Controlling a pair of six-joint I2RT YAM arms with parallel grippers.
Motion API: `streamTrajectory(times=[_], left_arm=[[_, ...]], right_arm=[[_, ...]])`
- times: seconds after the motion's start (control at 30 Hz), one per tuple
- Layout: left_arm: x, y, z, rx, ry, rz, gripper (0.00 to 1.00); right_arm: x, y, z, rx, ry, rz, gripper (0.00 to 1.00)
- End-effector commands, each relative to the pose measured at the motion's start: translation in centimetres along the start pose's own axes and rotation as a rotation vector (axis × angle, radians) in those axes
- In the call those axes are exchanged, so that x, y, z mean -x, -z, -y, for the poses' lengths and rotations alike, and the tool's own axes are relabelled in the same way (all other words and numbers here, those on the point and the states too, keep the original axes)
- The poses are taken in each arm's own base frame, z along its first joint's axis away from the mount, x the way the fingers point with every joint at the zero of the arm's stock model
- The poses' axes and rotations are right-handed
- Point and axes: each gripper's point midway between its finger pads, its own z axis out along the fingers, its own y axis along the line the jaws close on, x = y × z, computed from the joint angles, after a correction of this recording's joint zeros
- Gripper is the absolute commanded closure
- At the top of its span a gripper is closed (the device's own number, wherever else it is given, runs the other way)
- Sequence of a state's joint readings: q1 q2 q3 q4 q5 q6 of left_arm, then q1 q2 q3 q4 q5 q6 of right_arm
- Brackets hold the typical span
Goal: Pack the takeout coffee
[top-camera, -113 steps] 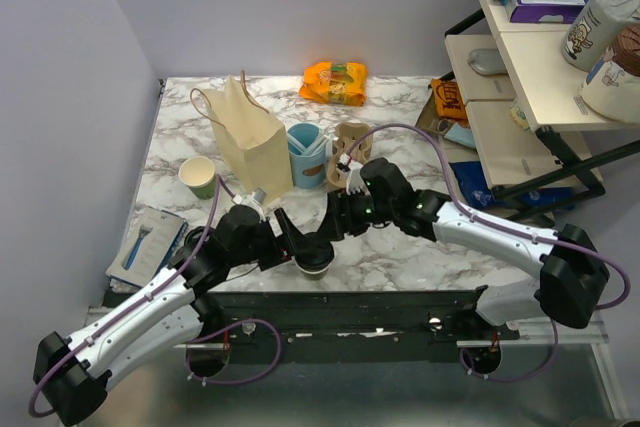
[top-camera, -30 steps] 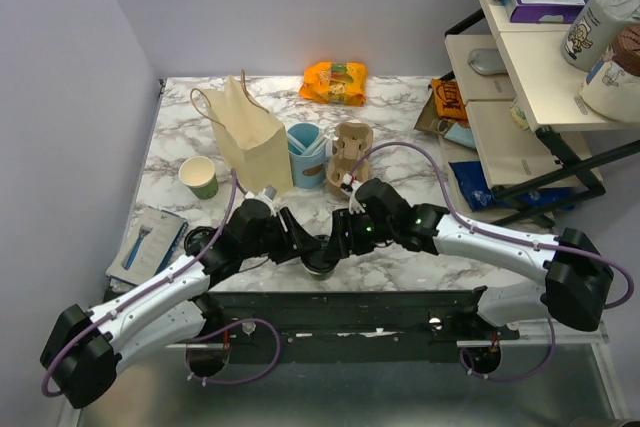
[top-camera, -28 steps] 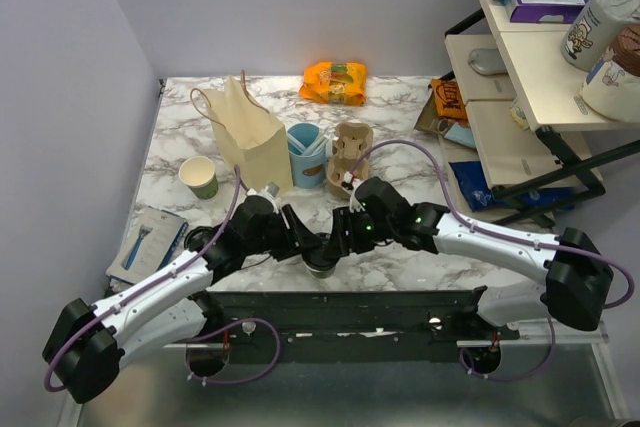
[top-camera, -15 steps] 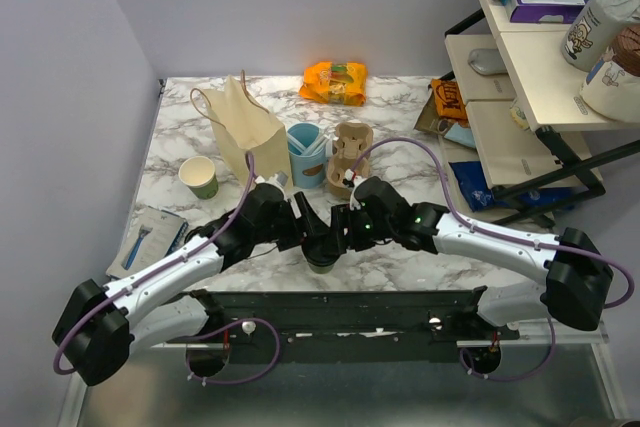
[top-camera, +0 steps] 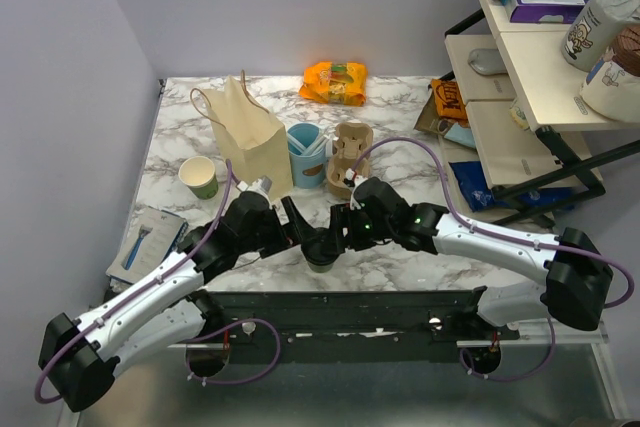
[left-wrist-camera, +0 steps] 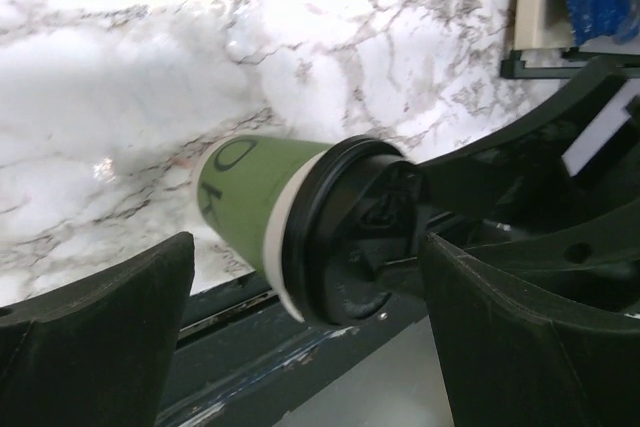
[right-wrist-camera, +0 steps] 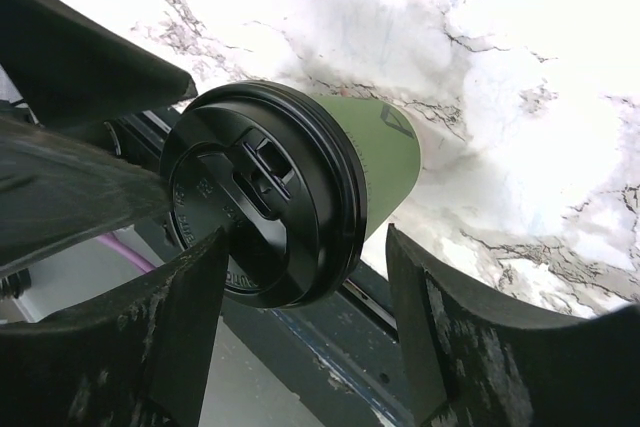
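The takeout coffee point(top-camera: 320, 253), a small green paper cup with a round black lid, stands on the marble table near its front edge. My left gripper point(top-camera: 303, 237) is on its left and my right gripper point(top-camera: 339, 233) on its right, both low at lid height. In the left wrist view the cup point(left-wrist-camera: 262, 209) lies between my wide-open fingers point(left-wrist-camera: 110, 317), with a gap on the left. In the right wrist view the lid point(right-wrist-camera: 262, 207) sits just past my open fingers point(right-wrist-camera: 450, 337). The tan paper bag point(top-camera: 250, 137) stands open behind.
A lidless green-and-white cup point(top-camera: 198, 175) stands left of the bag. A light-blue cup point(top-camera: 305, 152) and a cardboard carrier point(top-camera: 350, 147) stand right of it. An orange snack bag point(top-camera: 335, 82) lies at the back. A utensil packet point(top-camera: 150, 242) lies front left. A shelf point(top-camera: 540, 77) stands right.
My left arm has drawn back a little to the left after reaching in half a second ago. The cup and the right arm stay where they were.
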State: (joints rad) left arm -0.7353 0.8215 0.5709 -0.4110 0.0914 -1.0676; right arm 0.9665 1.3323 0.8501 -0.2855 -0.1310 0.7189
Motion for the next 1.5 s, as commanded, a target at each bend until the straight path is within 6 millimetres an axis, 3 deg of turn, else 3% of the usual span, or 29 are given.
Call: streamTrajectory(times=[0.0, 0.13, 0.4, 0.9, 0.93, 1.0, 1.2, 1.3, 1.33, 1.47], left_arm=[[-1.7, -0.1, -0.7, -0.014, 0.045, -0.058, 0.01], [-2.2, -0.7, -0.4, -0.046, 0.08, -0.073, 0.04], [-2.1, -1.4, -0.1, -0.058, 0.109, -0.074, 0.47], [-1.9, -1.8, -1.8, 0.046, 0.088, -0.067, 0.84], [-1.8, -1.8, -2.0, 0.054, 0.084, -0.063, 0.93], [-1.9, -1.8, -2.4, 0.074, 0.076, -0.064, 1.0], [-1.6, -1.7, -4.3, 0.176, 0.031, -0.05, 1.0], [-3.1, -2.3, -5.6, 0.192, 0.039, -0.102, 1.0], [-3.7, -2.7, -6.3, 0.185, 0.049, -0.113, 0.91], [-4.6, -3.2, -6.3, 0.146, 0.043, -0.144, 0.73]], right_arm=[[0.2, -0.6, 1.6, -0.081, -0.008, 0.003, 0.28], [-0.1, -0.9, 1.5, -0.072, -0.007, -0.012, 0.28], [-0.3, -1.2, 1.6, -0.071, 0.0, -0.025, 0.27], [-1.0, -1.4, 1.8, -0.064, 0.001, -0.046, 0.27], [-1.0, -1.4, 1.9, -0.066, -0.001, -0.044, 0.27], [-1.0, -1.3, 2.1, -0.077, 0.0, -0.037, 0.27], [-1.0, -1.0, 3.6, -0.149, 0.001, -0.021, 0.27], [-0.9, -1.0, 5.1, -0.219, 0.011, -0.005, 0.27], [-1.1, -1.1, 5.7, -0.243, 0.014, -0.013, 0.27], [-2.0, -1.4, 7.3, -0.31, 0.022, -0.038, 0.27]])
